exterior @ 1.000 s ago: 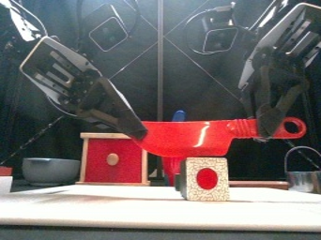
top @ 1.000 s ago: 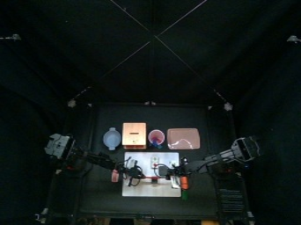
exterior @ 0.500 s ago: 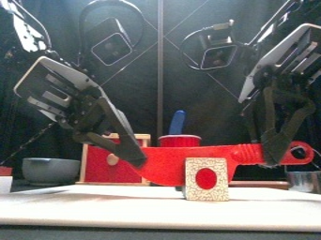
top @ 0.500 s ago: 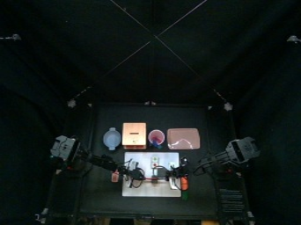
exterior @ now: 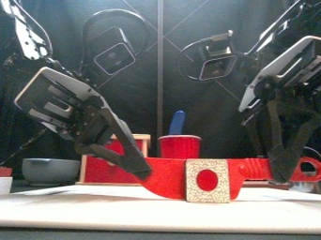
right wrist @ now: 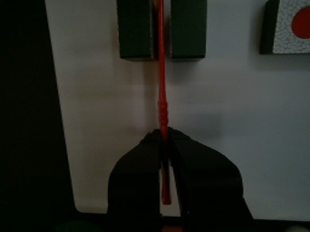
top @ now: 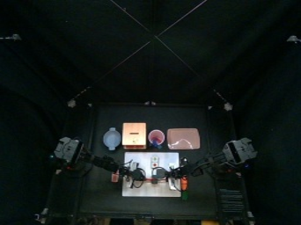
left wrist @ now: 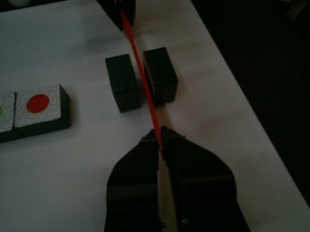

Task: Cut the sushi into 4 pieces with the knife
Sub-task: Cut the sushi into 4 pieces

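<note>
On the desk's white board, left jaws and right jaws clamp the red knife, blade down between two sushi blocks; next, probably press through, then lift.

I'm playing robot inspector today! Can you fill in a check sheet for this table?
Surface: white cutting board, with the sushi on it.
Job's things: red knife runs between two dark green sushi blocks; a red-dot piece lies apart from them.
Clutter: blue-grey bowl, wooden box, red cup holding a blue knife, and pink tray, in a row behind the board.
Grippers: left gripper and right gripper each shut on the red knife.
Cables: black ones loop at the arms' wrist cameras.
Surroundings: black curtain.
</note>
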